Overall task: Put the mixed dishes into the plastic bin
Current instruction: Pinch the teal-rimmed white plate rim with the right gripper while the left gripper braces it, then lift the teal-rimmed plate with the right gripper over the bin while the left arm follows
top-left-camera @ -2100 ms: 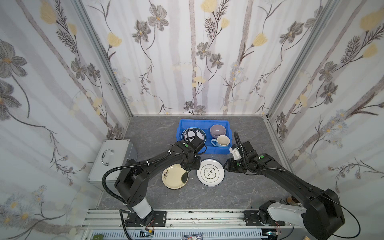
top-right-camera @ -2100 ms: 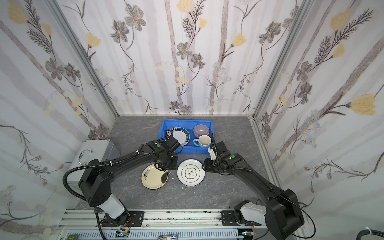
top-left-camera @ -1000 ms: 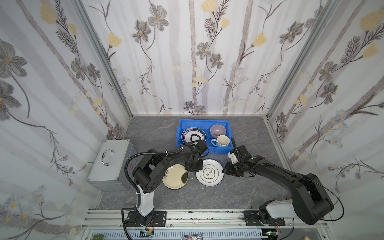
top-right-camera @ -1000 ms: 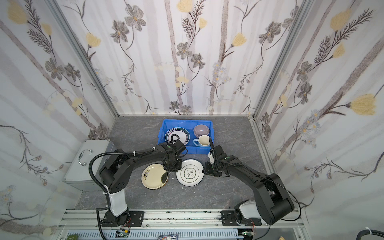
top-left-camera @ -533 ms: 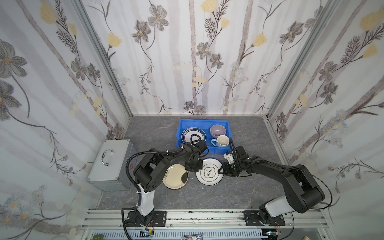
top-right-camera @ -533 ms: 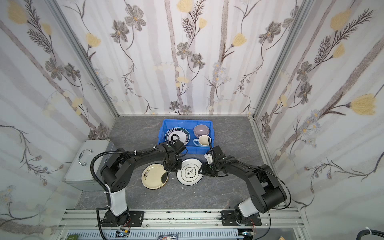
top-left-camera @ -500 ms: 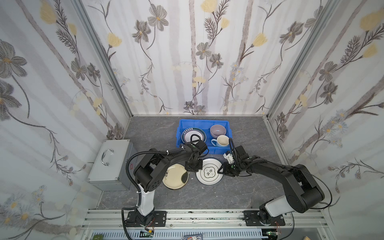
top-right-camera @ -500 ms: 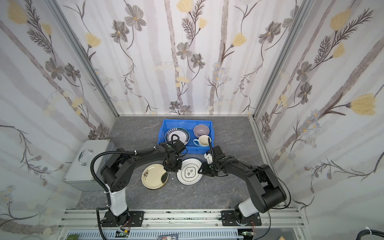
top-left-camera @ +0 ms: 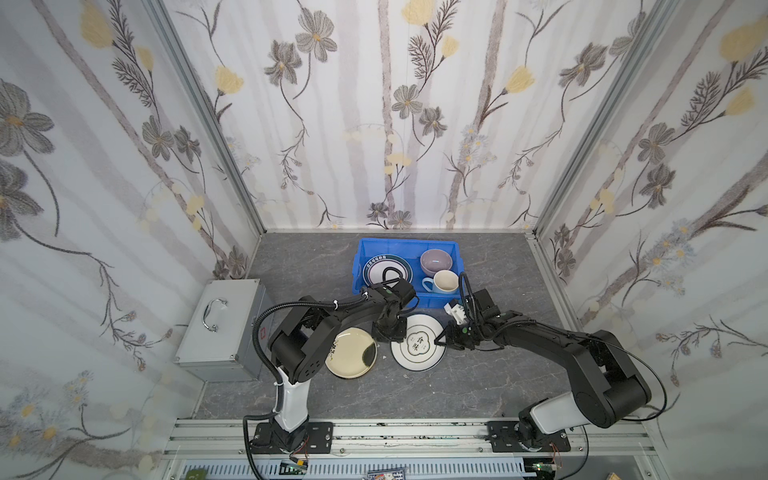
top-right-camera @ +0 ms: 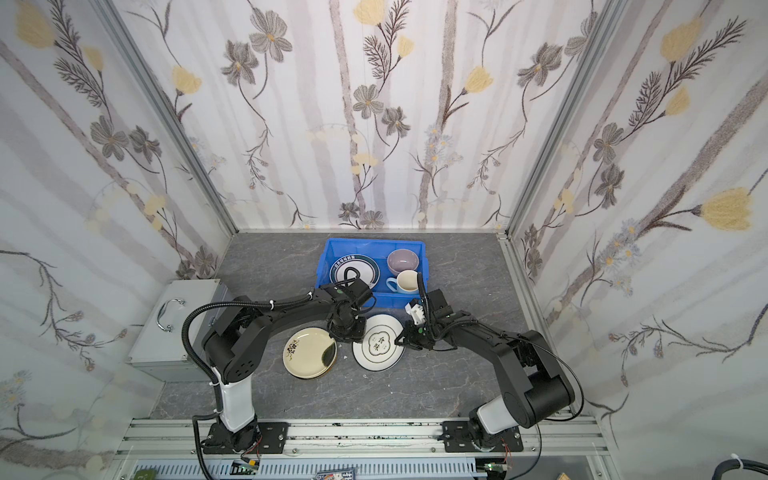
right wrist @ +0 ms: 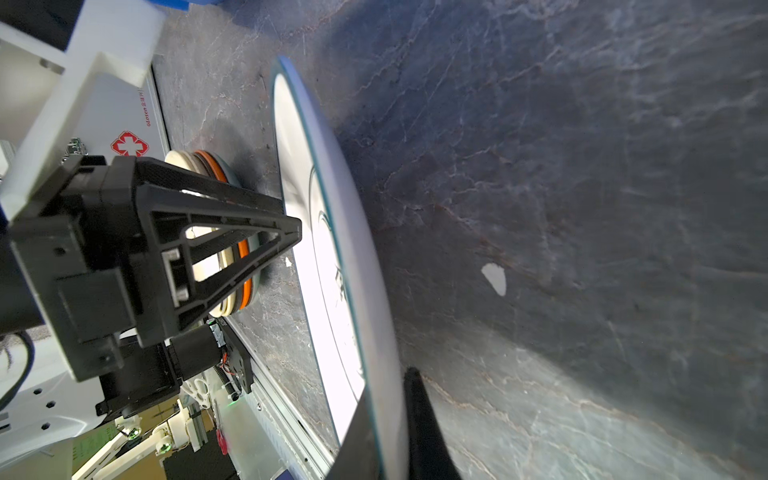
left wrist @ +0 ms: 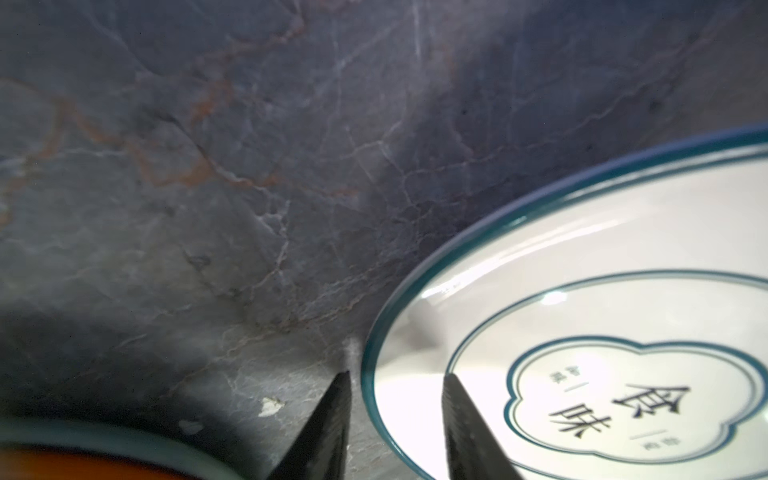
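Jaws of the right gripper [top-left-camera: 437, 342] were clamped on the rim of the white dark-rimmed plate [top-left-camera: 417, 353], which sat on the grey surface [top-left-camera: 316, 257] just outside the blue plastic bin [top-left-camera: 407, 241]; jaws of the left gripper [left wrist: 397, 378] stood apart, straddling the plate's opposite rim.

In my left wrist view the white plate [left wrist: 602, 257] runs off the edge and the orange plate [left wrist: 62, 467] is a blur; in both top views I can't read the white plate's lettering.
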`<state>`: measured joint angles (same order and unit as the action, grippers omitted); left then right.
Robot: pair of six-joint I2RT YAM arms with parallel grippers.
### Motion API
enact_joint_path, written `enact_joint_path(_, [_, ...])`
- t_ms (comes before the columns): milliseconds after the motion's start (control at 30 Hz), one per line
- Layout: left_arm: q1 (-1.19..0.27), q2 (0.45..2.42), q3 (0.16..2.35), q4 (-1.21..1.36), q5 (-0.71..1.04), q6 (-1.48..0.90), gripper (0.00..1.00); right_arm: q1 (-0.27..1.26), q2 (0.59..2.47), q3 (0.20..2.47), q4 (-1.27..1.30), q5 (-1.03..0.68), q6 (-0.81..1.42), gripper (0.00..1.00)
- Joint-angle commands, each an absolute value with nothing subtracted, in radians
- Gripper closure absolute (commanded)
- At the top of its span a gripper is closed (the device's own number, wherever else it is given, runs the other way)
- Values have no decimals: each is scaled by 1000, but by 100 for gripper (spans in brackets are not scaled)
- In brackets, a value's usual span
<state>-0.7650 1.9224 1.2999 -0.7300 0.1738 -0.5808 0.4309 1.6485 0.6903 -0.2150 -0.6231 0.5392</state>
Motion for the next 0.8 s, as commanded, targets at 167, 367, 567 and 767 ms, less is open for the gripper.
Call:
enact_joint_path(167, [-761,1845,1300,-743,131,-575,0,427,1617,708,-251,-594,507,91])
enact_joint_path(367, [-746,1754,1347,-805,87,-568,0,428,1561,741,-314,-598,494,91])
enact_joint_path(567, [-687,1637,1408,-919,36,-535,0,429,1496,842,-416,-593,489,90])
enact_joint_path(767, [-567,1527,1447,-987,29,-486,0,433,1485,991,-505,-599,486,89])
